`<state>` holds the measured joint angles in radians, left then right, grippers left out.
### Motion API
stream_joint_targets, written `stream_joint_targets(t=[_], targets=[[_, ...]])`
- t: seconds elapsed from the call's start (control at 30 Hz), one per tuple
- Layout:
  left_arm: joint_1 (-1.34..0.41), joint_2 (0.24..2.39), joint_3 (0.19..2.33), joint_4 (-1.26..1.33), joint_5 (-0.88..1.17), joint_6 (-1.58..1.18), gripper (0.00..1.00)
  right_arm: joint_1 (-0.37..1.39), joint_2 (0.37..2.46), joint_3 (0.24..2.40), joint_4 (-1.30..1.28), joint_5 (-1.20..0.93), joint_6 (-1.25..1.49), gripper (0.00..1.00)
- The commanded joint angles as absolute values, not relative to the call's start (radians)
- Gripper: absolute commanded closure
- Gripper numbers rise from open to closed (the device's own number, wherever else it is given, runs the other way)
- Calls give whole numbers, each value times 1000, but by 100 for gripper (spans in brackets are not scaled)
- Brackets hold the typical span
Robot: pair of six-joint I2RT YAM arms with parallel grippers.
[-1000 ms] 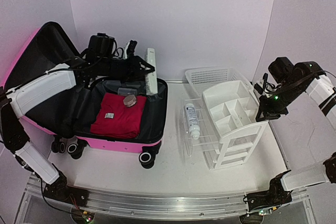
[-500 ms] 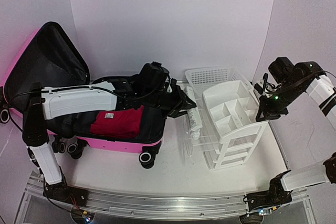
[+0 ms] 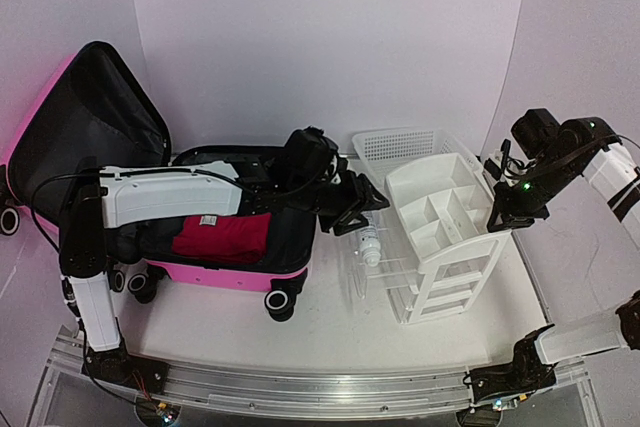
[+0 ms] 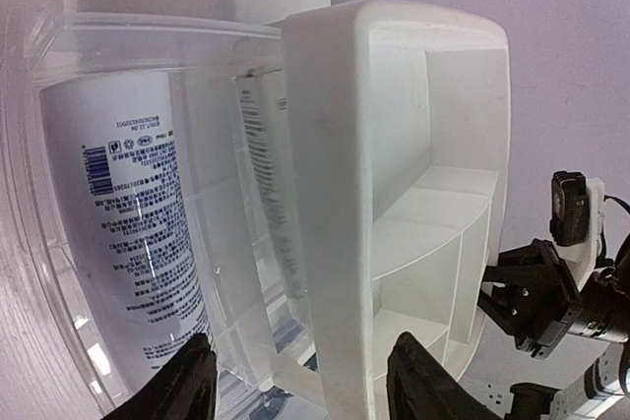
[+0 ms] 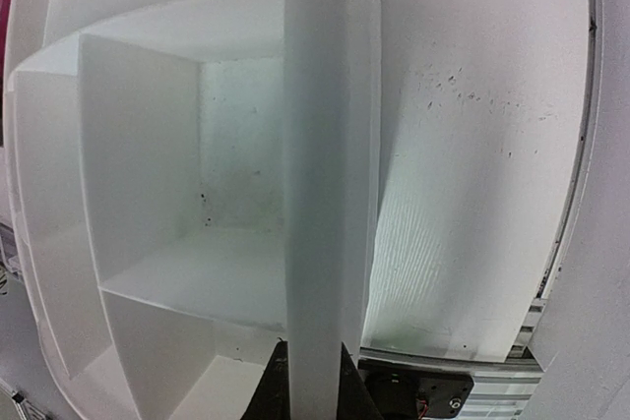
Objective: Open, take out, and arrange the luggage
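Your luggage [image 3: 230, 269] lies open at the left, red garment [image 3: 225, 237] inside. The left arm [image 3: 170, 192] has swung from it to the clear tray [image 3: 358, 277] beside the organizer [image 3: 440, 217]. The left gripper [image 4: 300, 381] now gapes empty over a white bottle [image 4: 128, 233], which already lay there. The right gripper [image 5: 307, 381] clamps the organizer's wall.

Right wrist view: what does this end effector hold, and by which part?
The right end effector is shut on the organizer. It pinches the top edge of the outer side wall, with one finger inside a compartment and the other outside.
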<state>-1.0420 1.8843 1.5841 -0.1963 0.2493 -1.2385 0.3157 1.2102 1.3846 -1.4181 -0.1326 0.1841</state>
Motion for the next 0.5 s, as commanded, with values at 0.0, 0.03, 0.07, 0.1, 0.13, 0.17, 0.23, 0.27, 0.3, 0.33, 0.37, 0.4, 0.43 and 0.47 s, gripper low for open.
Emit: stream_joint_targets(t=[0.0, 0.03, 0.07, 0.1, 0.13, 0.17, 0.23, 0.27, 0.3, 0.33, 0.37, 0.4, 0.43, 0.47], targets=[[-1046, 1783, 1586, -148, 203, -1125, 40, 318, 1164, 1423, -1342, -171, 192, 100], [-1046, 1755, 1566, -149, 186, -1087, 40, 319, 1164, 1423, -1342, -173, 192, 100], [-1046, 1727, 1541, -152, 170, -1033, 40, 319, 1164, 1422, -1343, -174, 192, 100], [-1046, 1698, 1525, -168, 151, -977, 41, 319, 1163, 1422, -1344, -174, 192, 100], [-1046, 1671, 1511, -203, 119, -933, 43, 318, 1163, 1421, -1345, -173, 192, 100], [-1046, 1646, 1497, -244, 88, -890, 46, 318, 1161, 1419, -1344, -169, 191, 100], [-1047, 1603, 1458, -305, 18, -818, 55, 319, 1160, 1416, -1347, -169, 190, 100], [-1046, 1583, 1440, -327, -18, -784, 57, 319, 1160, 1414, -1347, -170, 189, 100], [-1046, 1580, 1427, -349, -42, -753, 59, 319, 1159, 1410, -1345, -171, 191, 100], [-1046, 1583, 1422, -376, -60, -732, 61, 319, 1158, 1409, -1345, -173, 192, 100], [-1046, 1591, 1419, -391, -70, -716, 63, 319, 1157, 1406, -1345, -174, 192, 100], [-1045, 1604, 1416, -395, -68, -694, 67, 319, 1157, 1405, -1345, -176, 193, 100], [-1046, 1622, 1420, -399, -63, -684, 72, 319, 1157, 1404, -1345, -176, 193, 100], [-1046, 1643, 1431, -409, -59, -677, 76, 319, 1157, 1403, -1346, -177, 195, 100]])
